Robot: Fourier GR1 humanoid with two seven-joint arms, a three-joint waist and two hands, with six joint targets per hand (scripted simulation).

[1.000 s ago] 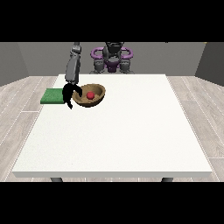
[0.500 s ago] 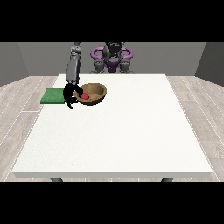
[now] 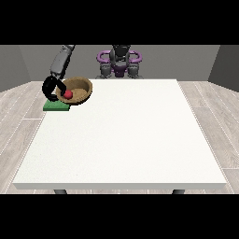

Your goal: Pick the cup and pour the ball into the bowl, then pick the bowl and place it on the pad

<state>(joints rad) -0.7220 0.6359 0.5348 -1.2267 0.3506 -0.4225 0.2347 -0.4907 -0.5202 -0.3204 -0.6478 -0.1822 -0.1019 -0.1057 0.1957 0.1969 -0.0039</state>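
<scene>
At the far left of the view a strip of pale wood-plank floor (image 3: 21,121) ran beside the white counter (image 3: 121,140). Near the counter's far left corner lay the green pad (image 3: 55,107), flat, with only its front part showing. Above it hung the hand at the view's left (image 3: 49,87), black, at the end of a grey arm (image 3: 62,60) that slanted down from the top of the view. Its fingers (image 3: 59,91) curled round the near left rim of the brown bowl (image 3: 80,89), holding it. The bowl was tilted, its opening turned toward the camera and slightly to the left, and its lower left edge overlapped the pad in the view; I could not tell whether it touched the pad or was held just above it. Inside the bowl, low on its left side and just beside the fingers, sat the red ball (image 3: 68,94).

To the right, behind the counter's far edge, stood the robot's grey torso (image 3: 120,63) with purple rings at the hips. The rest of the counter stretched bare-white to the right and toward the camera. The hand that belongs at the view's right did not show anywhere. Grey walls (image 3: 186,60) closed the room behind, and more plank floor lay past the counter's right edge.
</scene>
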